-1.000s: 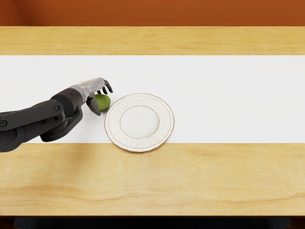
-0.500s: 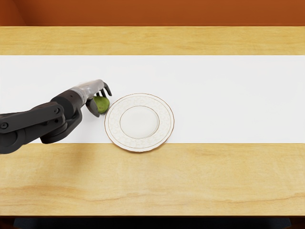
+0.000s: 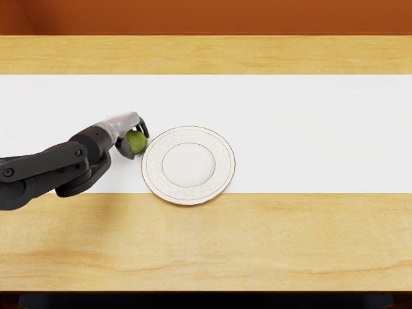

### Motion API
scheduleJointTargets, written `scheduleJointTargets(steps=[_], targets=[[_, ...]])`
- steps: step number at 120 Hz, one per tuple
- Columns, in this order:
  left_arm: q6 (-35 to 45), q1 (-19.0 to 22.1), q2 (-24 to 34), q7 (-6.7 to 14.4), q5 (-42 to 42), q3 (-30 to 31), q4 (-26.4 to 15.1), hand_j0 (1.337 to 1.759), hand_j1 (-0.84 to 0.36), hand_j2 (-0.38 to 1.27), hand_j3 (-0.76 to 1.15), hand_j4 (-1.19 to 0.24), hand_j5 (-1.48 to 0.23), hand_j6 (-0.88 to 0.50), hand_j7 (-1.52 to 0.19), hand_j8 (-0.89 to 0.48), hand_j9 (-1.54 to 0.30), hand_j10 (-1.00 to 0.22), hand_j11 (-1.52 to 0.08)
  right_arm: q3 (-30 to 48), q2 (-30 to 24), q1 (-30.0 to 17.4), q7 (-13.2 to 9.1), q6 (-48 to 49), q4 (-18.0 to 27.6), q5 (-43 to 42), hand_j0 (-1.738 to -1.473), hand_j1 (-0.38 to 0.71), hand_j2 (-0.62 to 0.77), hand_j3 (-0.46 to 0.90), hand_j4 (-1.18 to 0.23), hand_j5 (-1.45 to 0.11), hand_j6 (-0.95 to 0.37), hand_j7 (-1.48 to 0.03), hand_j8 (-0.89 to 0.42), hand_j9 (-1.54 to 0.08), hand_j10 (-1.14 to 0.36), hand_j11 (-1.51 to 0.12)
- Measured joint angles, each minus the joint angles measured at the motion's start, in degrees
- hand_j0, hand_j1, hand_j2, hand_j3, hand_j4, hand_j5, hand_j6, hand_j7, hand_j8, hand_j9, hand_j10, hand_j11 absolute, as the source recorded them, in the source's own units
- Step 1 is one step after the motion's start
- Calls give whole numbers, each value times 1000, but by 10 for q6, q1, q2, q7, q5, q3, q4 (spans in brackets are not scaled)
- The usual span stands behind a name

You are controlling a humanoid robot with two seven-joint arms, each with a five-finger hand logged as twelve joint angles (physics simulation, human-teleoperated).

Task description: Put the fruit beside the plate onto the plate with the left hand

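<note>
Green fruit (image 3: 136,140), left of centre in the frame, just beside the plate (image 3: 223,165) rim, over the white runner (image 3: 296,122).
Left hand (image 3: 129,134): fingers curled around it. Likely light, firm, smooth-skinned and apt to roll, so hold it across its widest part.

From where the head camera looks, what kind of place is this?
Probably a dining table, rendered in a simulator. The wooden table carries a white runner, an ornate white plate lies on the runner, and the left hand grasps a green fruit just beside the plate.
</note>
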Motion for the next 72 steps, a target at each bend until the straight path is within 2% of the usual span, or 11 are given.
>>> scheduleJointTargets(steps=[15,42,62,72], targets=[[-1,0,0,0,-4,1,0,1651,-199,12,0,-615,-621,-270,-687,-294,-736,-516,-745,0,0,0,0,0,0,0,-1658,-323,-5,0,-22,-28,-22,-28,-22,-28,-22,-28],[-3,-8,3,0,-15,-4,2,1653,-221,167,0,-607,-731,-253,-761,-311,-781,-539,-786,0,0,0,0,0,0,0,-1658,-323,-5,0,-22,-28,-22,-28,-22,-28,-22,-28],[-4,-12,7,0,-41,-37,13,1655,-231,242,0,-592,-778,-264,-779,-329,-785,-557,-791,0,0,0,0,0,0,0,-1658,-323,-4,0,-22,-28,-22,-28,-22,-28,-22,-28],[-6,-31,13,0,-72,-53,15,1655,-230,270,0,-587,-791,-291,-786,-345,-787,-555,-790,0,0,0,0,0,0,0,-1658,-323,-4,0,-22,-28,-22,-28,-22,-28,-22,-28]])
